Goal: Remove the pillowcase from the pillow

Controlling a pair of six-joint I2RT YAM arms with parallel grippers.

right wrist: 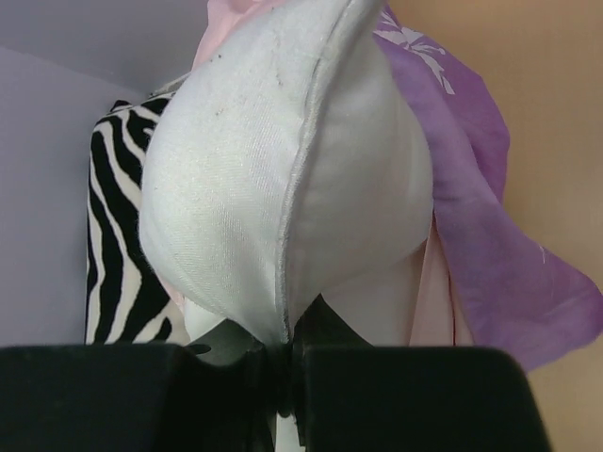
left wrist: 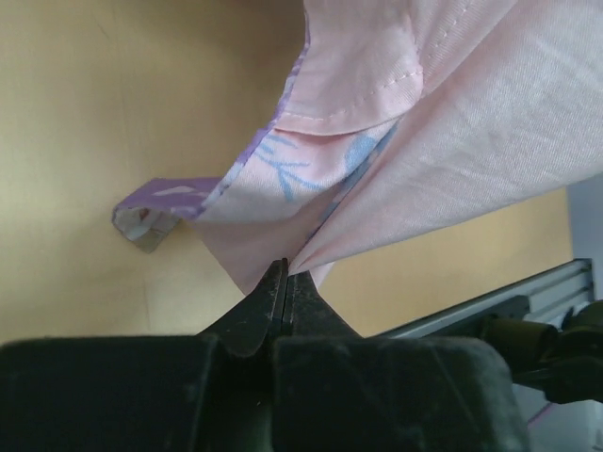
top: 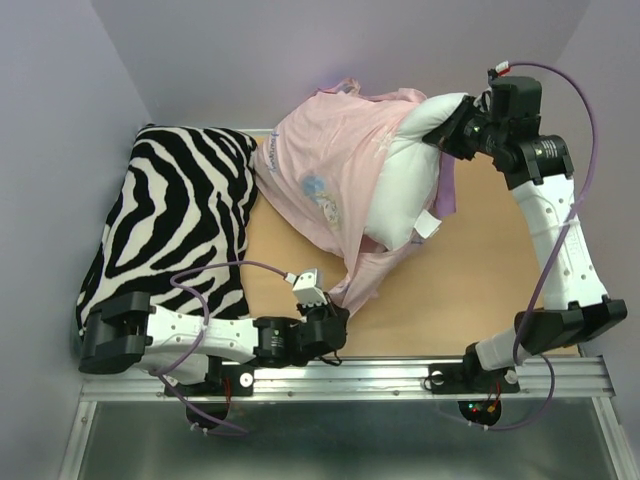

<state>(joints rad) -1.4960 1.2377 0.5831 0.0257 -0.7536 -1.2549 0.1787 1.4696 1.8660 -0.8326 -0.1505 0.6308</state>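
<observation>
The pillowcase [top: 330, 170] lies turned mostly inside out, pale pink, bunched over the left part of the white pillow [top: 410, 185] at the back of the table. Its lower edge trails down toward the near edge. My left gripper [top: 335, 305] is shut on that trailing edge; in the left wrist view the pink fabric [left wrist: 424, 141] runs into the closed tips of the left gripper [left wrist: 285, 273]. My right gripper [top: 455, 125] is shut on the pillow's bare right end. In the right wrist view the pillow's seam [right wrist: 236, 188] is pinched in the right gripper [right wrist: 287, 344], with purple pillowcase [right wrist: 471, 207] beside it.
A black-and-white zebra-striped pillow [top: 175, 220] fills the table's left side, touching the pillowcase; it also shows at the left of the right wrist view [right wrist: 118, 235]. Wooden tabletop [top: 440, 300] shows at the right and front. An aluminium rail [top: 350, 380] runs along the near edge. Purple walls enclose the back and sides.
</observation>
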